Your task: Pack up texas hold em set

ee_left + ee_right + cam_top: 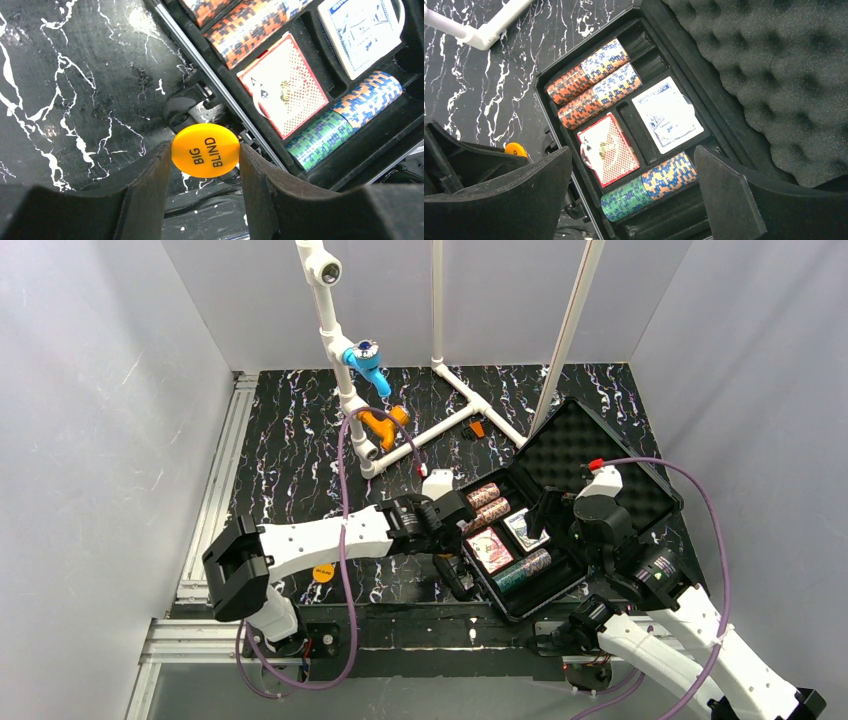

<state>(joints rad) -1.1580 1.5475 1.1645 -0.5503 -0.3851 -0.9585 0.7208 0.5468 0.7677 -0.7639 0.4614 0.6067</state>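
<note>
- Two grippers recorded at the black case (520,608), right of centre in the top view.
- Found the case open on the marbled table (290,440), with its bumpy foam lid (595,455) tilted back toward the upper right and the tray toward the lower left.
- Left gripper (204,159): closed partway onto an orange disc (205,145), one finger on each edge. Reads "BIG BLIND" on the face. Held just outside the case's left rim, over the table and not over the tray.
- Right gripper (633,160): spread wide, nothing between the fingers, hanging above the tray.
- Tray contents, right wrist view:
  - two red-brown and white chip rolls (591,67) side by side in the upper-left slots;
  - red card deck (610,156) at centre left;
  - blue-and-white card deck (667,121) just right of it, in its own compartment;
  - green and blue-orange chip roll (649,187) in the lower slot.
- Second orange round piece (322,573) seen just under the left forearm, lower left of centre in the top view. Cannot tell whether it lies on the table or sits on the arm.
- White pipe frame (345,370) at upper centre of the top view, its lower end close to the case.
</note>
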